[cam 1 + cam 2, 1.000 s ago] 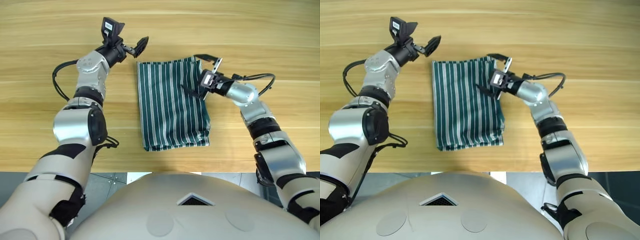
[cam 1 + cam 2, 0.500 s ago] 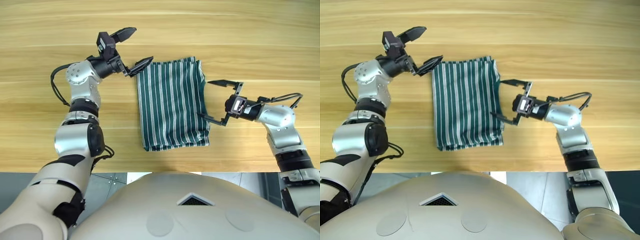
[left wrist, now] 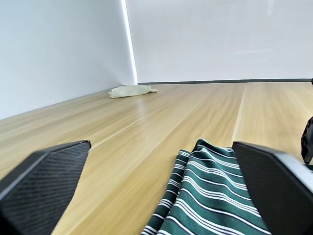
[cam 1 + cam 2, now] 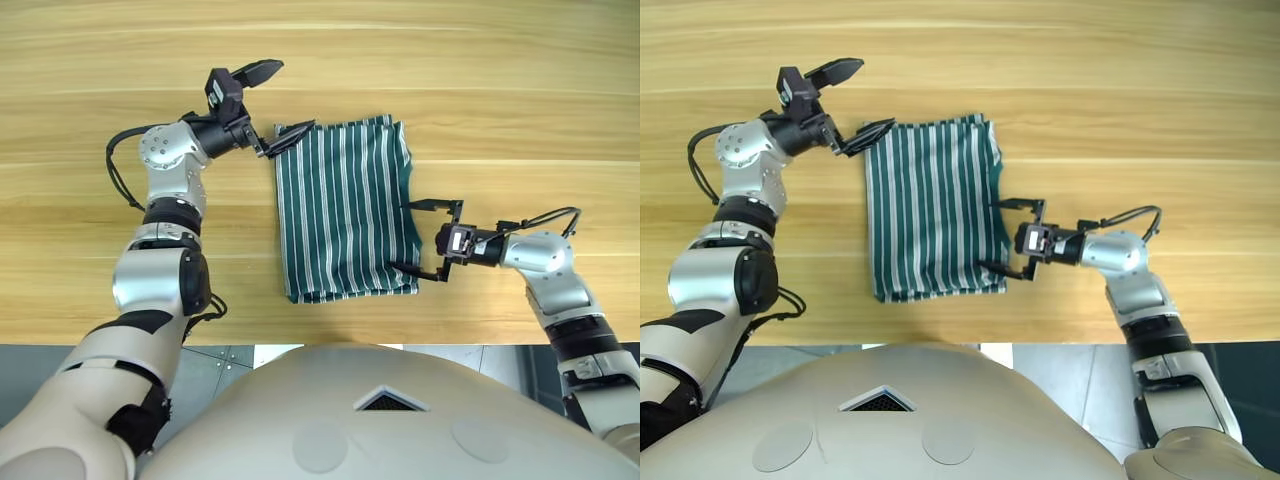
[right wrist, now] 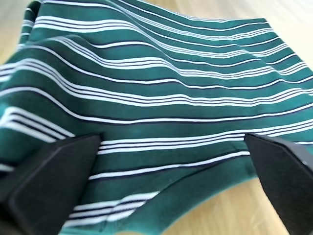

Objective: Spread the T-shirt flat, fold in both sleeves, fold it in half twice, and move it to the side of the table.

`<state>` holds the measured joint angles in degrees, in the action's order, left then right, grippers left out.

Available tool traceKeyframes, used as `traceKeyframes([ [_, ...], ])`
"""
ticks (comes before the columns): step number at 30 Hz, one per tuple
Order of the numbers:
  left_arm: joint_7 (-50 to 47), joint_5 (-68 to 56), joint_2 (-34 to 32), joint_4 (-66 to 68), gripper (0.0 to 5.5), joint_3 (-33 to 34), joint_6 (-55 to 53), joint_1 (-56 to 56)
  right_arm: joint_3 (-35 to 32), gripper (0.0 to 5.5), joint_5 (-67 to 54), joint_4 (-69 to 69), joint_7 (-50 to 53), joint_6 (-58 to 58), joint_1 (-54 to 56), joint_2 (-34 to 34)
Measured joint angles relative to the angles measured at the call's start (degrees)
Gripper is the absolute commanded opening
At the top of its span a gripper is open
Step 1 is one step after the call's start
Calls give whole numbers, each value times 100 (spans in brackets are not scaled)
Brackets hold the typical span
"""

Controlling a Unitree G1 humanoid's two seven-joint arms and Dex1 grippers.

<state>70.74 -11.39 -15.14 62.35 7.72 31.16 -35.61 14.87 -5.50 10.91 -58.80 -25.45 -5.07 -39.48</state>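
Far left: the left hand [image 4: 297,94], spread wide and clamped on nothing. Points right, toward the shirt [image 4: 345,210]. Both fingers level, well clear of the surface [image 4: 500,80]; one with its tip over the shirt's far left corner. Not touching the fabric there but hanging well above it. In the left wrist view, dark ribbed fingers [image 3: 44,181] at either edge, well apart, with the striped corner low between them and bare wood beyond. Far back on that wood, a small pale bundle [image 3: 132,91], well apart from everything else.

Middle: the shirt, dark green with thin white stripes, folded into a tall rectangle. Lies flat on the surface, stripes running away from the robot. Slightly rumpled along the right edge and at the near end, with stacked layers visible at the near right corner. Sits about midway across the surface, not at its side.

Right: the right hand [image 4: 402,236], also wide open, gripping nothing. Points left at the shirt's right edge, toward the near end. Far finger with its tip at the edge of the fabric; near finger with its tip by the near right corner. In the right wrist view, striped fabric spread between the two fingers [image 5: 49,181], close against both. Not closed on it.
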Motion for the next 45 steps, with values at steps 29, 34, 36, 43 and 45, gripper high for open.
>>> traceKeyframes([
  [29,-44,2,4,30,538,-181,41,79,83,540,-240,-3,-283,102,-241,223],
  [34,-42,1,3,30,538,-192,41,78,86,540,-396,713,-381,-194,112,318],
  [36,-41,1,3,30,538,-201,41,78,93,540,-439,871,-440,-273,187,363],
  [43,-38,0,1,30,538,-219,41,78,378,540,-408,807,-499,-240,274,651],
  [45,-28,0,1,29,538,-223,41,78,461,540,-393,702,-493,-222,239,704],
])
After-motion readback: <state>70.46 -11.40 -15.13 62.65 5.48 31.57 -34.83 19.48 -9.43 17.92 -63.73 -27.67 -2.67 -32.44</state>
